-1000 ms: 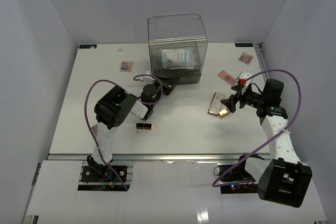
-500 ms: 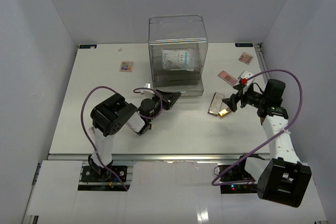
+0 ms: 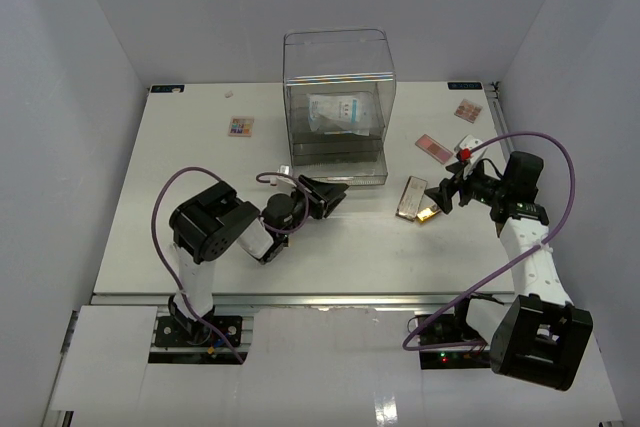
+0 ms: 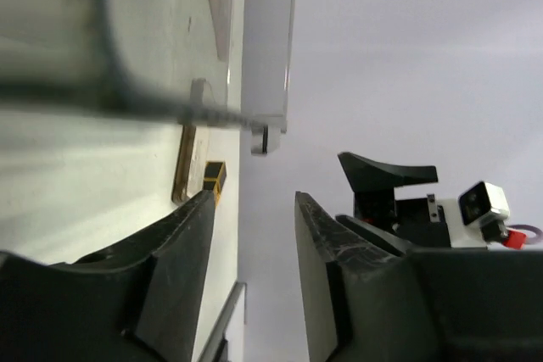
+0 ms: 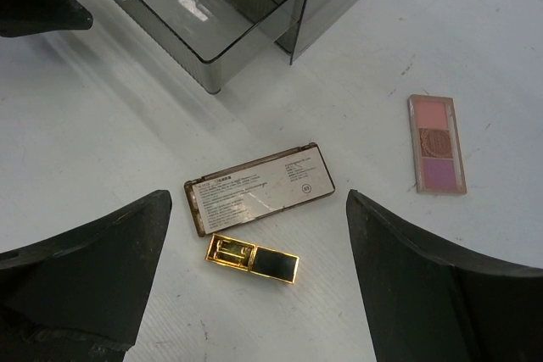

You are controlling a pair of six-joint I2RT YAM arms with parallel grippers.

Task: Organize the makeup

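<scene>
The clear acrylic box (image 3: 338, 67) stands at the back centre with a pale-blue sachet (image 3: 340, 111) inside and its bottom drawer (image 3: 336, 169) slid out. My left gripper (image 3: 326, 196) hovers just in front of the drawer, open, with nothing between its fingers (image 4: 182, 269). My right gripper (image 3: 444, 193) is open wide above a brown palette (image 5: 259, 188) lying face down and a gold-and-black lipstick tube (image 5: 252, 258). A pink palette (image 5: 437, 143) lies to their right.
A multicolour palette (image 3: 240, 126) lies at the back left. Another small palette (image 3: 467, 109) lies at the back right. The drawer's clear front edge (image 4: 263, 40) is close ahead of the left fingers. White walls enclose the table.
My left gripper drew back from the box toward the near edge, the drawer slid out with it, and the jaws have now opened off it. The right arm held still.
</scene>
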